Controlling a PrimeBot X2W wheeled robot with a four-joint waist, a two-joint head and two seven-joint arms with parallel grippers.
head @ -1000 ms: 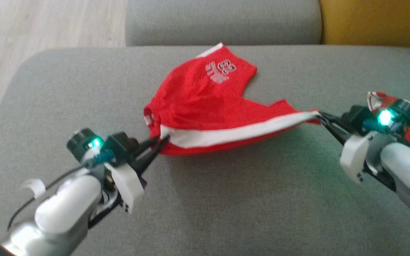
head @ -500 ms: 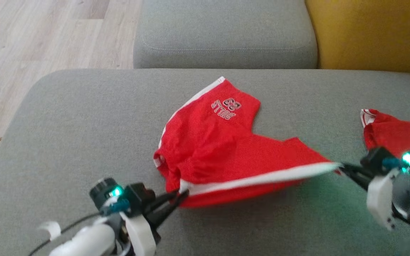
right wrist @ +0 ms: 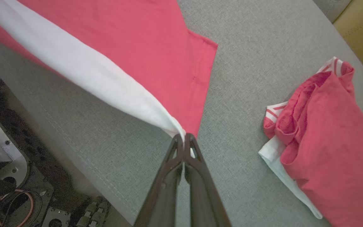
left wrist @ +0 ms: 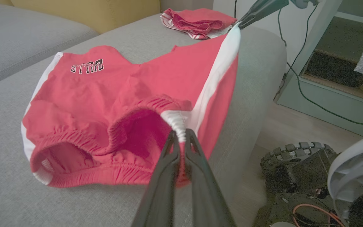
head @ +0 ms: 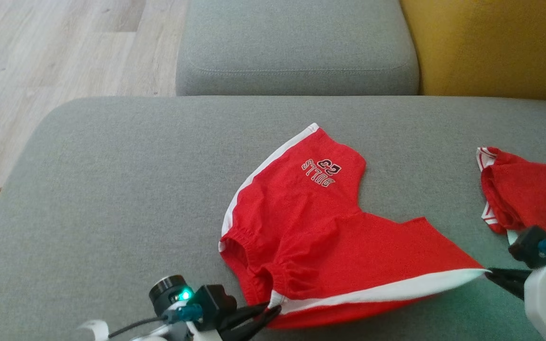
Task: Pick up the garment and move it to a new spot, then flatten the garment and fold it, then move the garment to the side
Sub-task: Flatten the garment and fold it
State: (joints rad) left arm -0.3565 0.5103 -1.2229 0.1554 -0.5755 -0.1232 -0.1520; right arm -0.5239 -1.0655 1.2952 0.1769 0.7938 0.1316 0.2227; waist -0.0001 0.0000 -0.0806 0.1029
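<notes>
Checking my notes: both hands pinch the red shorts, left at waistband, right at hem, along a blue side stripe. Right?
Not quite: the side stripe is white, not blue, as the head view shows. The left hand and right hand do grip the red shorts.

Your head view looks down over the sofa (head: pixel 112 189), your left wrist view sits close on the shorts (left wrist: pixel 106 85) at the waistband, your right at their hem, all three share the shorts.
</notes>
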